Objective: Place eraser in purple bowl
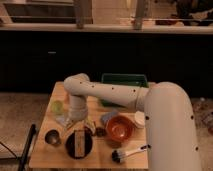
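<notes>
A dark, purple-looking bowl (70, 149) sits near the table's front left. A tan rectangular block, the eraser (79, 141), lies in it. My gripper (75, 120) hangs at the end of the white arm (107, 93), just above and behind the bowl's far rim. The arm reaches from the right across the table and bends down at the left.
An orange bowl (120, 128) stands right of the dark bowl. There are also a green bin (125, 81) at the back, a green cup (57, 106), a metal cup (52, 137), a white cup (140, 119), and a brush (128, 152) near the wooden table's front edge (65, 164).
</notes>
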### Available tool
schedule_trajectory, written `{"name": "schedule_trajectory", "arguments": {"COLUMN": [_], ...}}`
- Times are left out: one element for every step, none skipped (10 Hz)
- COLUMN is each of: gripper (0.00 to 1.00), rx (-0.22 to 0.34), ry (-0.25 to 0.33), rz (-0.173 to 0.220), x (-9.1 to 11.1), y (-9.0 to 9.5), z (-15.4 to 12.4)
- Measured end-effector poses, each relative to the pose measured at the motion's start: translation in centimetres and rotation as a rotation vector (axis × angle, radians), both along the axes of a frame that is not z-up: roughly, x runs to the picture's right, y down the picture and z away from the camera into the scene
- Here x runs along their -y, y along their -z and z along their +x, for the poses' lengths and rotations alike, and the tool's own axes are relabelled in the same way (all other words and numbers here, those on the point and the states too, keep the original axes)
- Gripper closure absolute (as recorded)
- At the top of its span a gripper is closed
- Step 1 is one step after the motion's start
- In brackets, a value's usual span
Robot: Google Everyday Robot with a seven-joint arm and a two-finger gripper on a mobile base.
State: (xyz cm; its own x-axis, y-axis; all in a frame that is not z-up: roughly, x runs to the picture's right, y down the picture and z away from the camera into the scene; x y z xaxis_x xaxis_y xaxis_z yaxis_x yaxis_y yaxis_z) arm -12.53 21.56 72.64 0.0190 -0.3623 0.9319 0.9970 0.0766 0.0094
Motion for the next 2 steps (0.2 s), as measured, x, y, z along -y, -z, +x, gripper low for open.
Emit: {"name": "schedule_trajectory", "arguments": {"gripper": [0.20, 0.20], "rx": [-0.007, -0.019], "ry": [-0.016, -0.028], "rz": [0.007, 0.012], "x": [0.54, 1.20], "y": [-0.16, -0.40], "z": [0.24, 0.45]}}
